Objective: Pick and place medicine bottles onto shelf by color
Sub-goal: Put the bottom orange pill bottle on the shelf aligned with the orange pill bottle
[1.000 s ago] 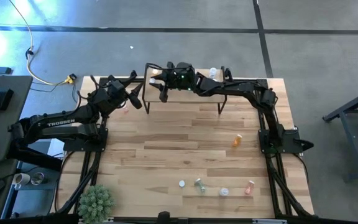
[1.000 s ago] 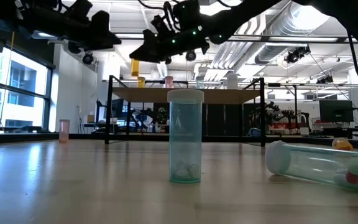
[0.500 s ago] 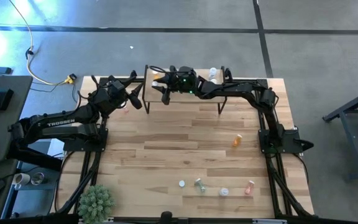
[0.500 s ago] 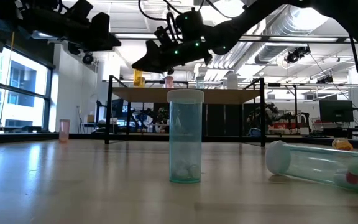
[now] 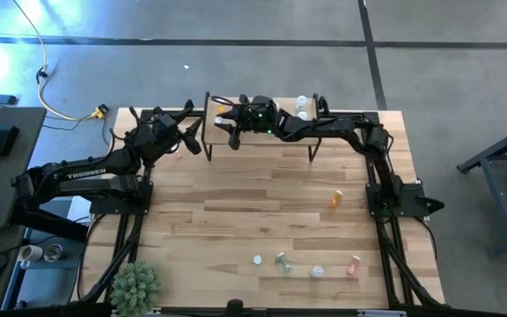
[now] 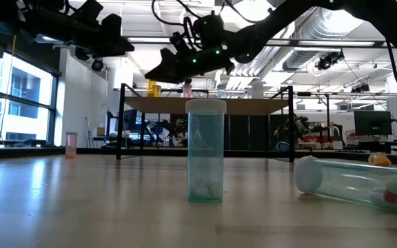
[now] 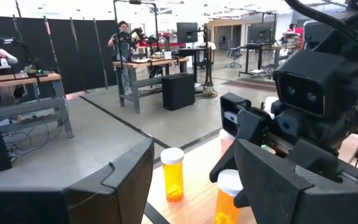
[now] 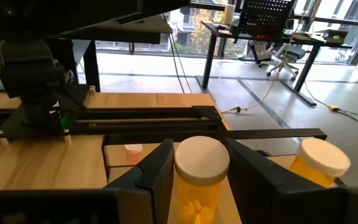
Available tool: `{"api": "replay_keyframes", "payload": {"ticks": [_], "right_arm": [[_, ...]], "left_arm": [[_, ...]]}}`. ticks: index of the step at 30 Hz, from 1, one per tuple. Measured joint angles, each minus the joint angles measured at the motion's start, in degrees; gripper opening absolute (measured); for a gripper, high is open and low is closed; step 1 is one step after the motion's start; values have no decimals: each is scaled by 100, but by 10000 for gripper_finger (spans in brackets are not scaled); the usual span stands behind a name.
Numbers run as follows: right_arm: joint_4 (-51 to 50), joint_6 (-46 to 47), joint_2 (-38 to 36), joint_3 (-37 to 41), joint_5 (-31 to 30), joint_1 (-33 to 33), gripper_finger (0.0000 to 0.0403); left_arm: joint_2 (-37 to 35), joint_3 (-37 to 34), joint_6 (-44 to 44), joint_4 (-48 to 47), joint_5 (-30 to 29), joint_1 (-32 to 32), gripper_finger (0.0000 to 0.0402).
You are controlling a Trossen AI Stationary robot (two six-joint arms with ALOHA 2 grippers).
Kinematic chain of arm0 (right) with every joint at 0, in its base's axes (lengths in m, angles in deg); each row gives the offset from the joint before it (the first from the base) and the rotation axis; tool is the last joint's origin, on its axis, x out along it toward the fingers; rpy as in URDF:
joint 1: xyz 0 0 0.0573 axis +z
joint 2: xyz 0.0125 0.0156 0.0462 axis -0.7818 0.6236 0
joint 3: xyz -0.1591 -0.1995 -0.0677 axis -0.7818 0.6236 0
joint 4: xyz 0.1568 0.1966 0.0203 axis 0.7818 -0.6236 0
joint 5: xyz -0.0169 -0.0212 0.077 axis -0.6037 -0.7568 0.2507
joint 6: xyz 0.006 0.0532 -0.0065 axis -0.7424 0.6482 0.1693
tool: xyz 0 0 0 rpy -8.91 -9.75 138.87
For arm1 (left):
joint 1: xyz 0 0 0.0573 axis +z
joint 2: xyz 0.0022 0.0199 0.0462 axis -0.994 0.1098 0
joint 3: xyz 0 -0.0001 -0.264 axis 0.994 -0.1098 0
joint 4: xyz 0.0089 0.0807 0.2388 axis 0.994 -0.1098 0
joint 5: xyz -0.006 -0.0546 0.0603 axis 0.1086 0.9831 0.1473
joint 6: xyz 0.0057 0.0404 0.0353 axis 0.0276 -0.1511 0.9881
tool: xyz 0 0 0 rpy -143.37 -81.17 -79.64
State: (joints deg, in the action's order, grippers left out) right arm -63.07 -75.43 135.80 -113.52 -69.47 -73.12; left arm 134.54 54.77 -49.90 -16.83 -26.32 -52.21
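The shelf (image 6: 253,105) stands at the table's far edge. My right gripper (image 5: 228,118) reaches over its left end, shut on an orange medicine bottle (image 8: 199,186) with a white cap. A second orange bottle (image 8: 317,163) stands on the shelf beside it, also seen in the left wrist view (image 7: 173,174). A pink bottle (image 6: 187,89) and white-capped ones (image 5: 302,107) stand farther along the shelf. My left gripper (image 7: 191,180) hangs level and open just left of the shelf, with nothing between its fingers. My right gripper pinches the orange bottle's body just under its cap (image 8: 194,204) between its two fingers, one on each side. The fingers come nearly level from the table's right side. The bottle is upright; whether its base stands on the shelf is hidden.
Loose bottles lie on the table: an orange one (image 5: 335,199) at mid right, and a white cap (image 5: 258,260), a green one (image 5: 282,261), a white one (image 5: 317,271) and a pink one (image 5: 353,264) near the front. A pink bottle (image 6: 71,145) stands left. A plant (image 5: 136,283) sits at the front left.
My right gripper has sunk toward the shelf's left end with the orange bottle, which stays upright in the hold. My left gripper has kept still.
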Motion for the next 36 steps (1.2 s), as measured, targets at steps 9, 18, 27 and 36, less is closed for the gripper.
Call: {"api": "replay_keyframes", "payload": {"ticks": [9, 18, 27, 36], "right_arm": [[-102, -31, 2, -7, -2, -4, 128], [-45, -38, 15, -7, -150, 59, 128], [-51, 3, 24, 0, -768, 206, 128], [30, 126, 26, 4, -787, 223, 128]], "left_arm": [[-1, 0, 1, -20, 0, 0, 214], [0, 0, 1, -68, 0, 0, 214], [0, 0, 2, -66, 0, 0, 214], [0, 0, 146, -82, 0, -1, 214]]}}
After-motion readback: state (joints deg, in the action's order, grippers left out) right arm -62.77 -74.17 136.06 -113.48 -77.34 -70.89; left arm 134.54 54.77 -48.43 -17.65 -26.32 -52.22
